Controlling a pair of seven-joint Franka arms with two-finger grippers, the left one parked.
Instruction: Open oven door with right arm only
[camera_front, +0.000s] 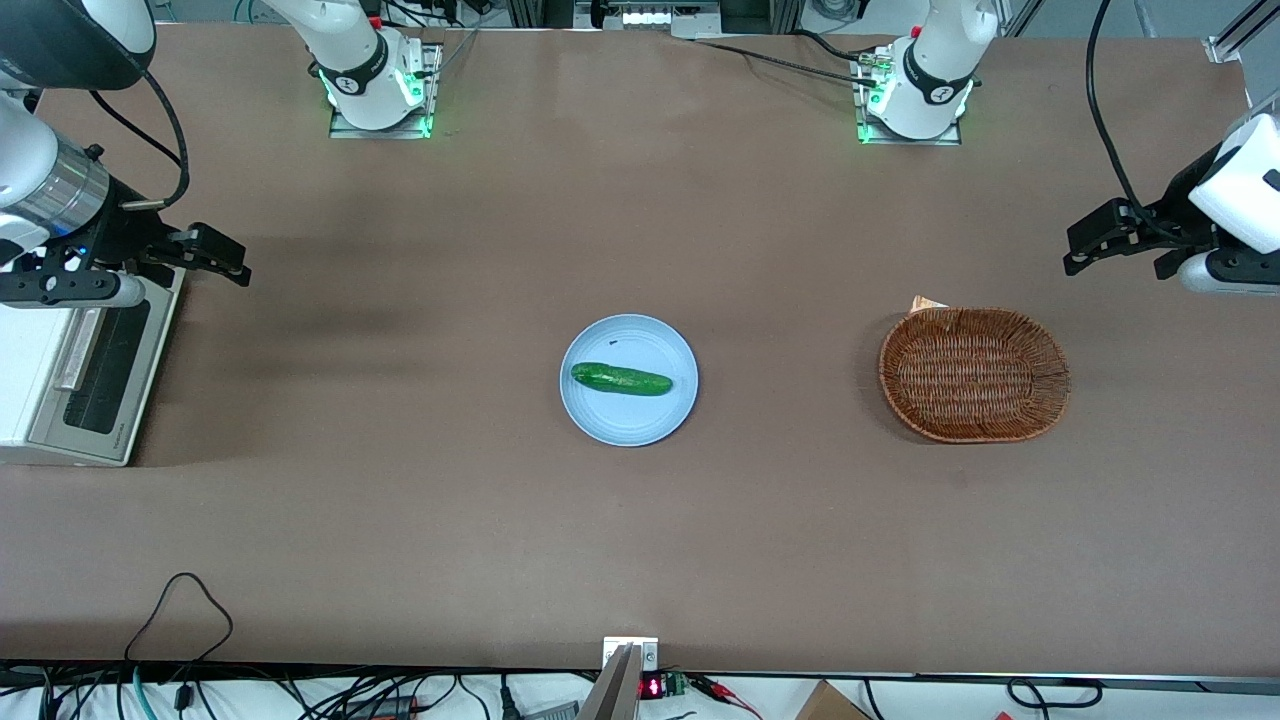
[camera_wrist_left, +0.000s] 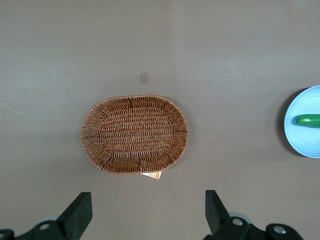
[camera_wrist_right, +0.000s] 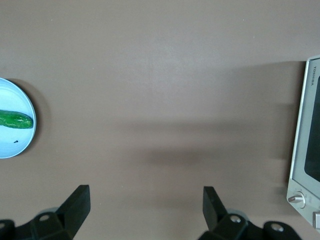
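Two black fingers of our right arm's gripper stand spread wide apart with nothing between them, only bare brown desk below. In the front view our right arm hangs above the toaster oven at the working arm's end of the desk, and the gripper juts out past the oven's front edge, above the desk and not touching the oven. We see the oven door shut flat against the cream-white body, its dark glass window framed in silver and its silver bar handle running along the edge nearest the gripper. From the wrist camera we catch the door's silver frame and one knob beside it.

Near the middle of the desk sits a pale blue plate with a green cucumber lying on it. Toward the parked arm's end rests an oval wicker basket, with a small tan scrap peeking from under its rim. We find plate and basket well apart from each other and from the oven.
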